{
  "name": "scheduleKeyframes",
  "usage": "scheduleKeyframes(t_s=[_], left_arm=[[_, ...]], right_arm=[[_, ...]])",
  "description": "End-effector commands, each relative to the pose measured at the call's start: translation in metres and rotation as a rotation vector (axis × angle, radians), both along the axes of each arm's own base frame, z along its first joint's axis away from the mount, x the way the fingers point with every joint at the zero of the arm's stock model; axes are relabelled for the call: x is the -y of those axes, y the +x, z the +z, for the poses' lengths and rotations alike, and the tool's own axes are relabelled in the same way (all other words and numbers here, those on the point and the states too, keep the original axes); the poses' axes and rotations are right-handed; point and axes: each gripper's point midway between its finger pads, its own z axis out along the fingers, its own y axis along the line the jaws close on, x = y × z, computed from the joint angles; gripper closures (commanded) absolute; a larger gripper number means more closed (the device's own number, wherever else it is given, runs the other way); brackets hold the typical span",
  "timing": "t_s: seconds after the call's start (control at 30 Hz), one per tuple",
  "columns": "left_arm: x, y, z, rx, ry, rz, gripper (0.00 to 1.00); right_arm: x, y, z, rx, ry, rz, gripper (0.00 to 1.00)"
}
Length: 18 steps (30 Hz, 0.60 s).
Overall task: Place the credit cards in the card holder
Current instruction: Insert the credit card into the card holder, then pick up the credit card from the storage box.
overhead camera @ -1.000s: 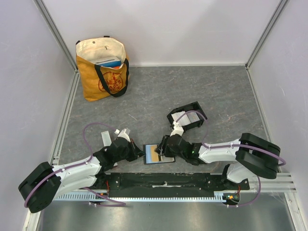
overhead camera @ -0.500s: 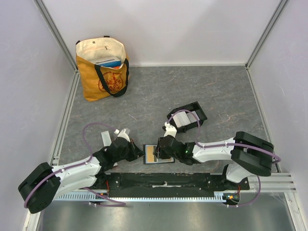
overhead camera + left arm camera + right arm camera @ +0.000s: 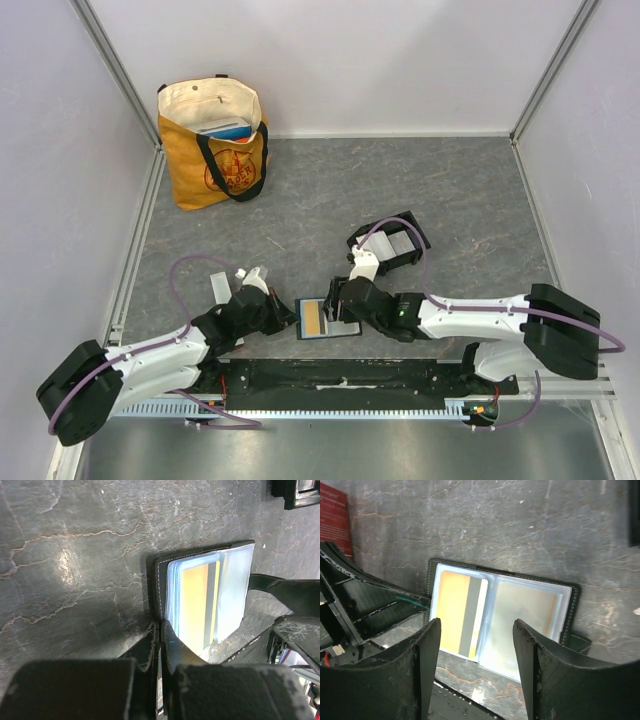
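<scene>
Inside open wallet (image 3: pixel 525 615) — orange card (image 3: pixel 451 612).

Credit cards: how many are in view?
1 for sure: the orange-gold card in a clear sleeve of the open wallet. Pale shapes in the sleeve beside it and in the black tray may be more cards; I cannot tell.
</scene>
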Motion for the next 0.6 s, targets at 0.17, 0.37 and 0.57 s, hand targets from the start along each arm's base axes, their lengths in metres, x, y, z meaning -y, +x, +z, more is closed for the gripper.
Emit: scheduleKeyframes(t_s=[0.17, 0.37, 0.57], left_arm=[[-0.003, 0.01, 0.008, 0.042, 0.018, 0.035, 0.98], [-0.008, 0.005, 0.01, 0.021, -0.001, 0.061, 0.98], [-0.014, 0.002, 0.004, 0.026, 0.016, 0.059, 0.98]], right_arm=[[0.027, 0.017, 0.049, 0.083, -0.068, -0.074, 0.21], [0.035, 0.024, 0.099, 0.122, -0.057, -0.099, 0.11], [0.074, 0.049, 0.129, 0.203, -0.136, -0.181, 0.07]])
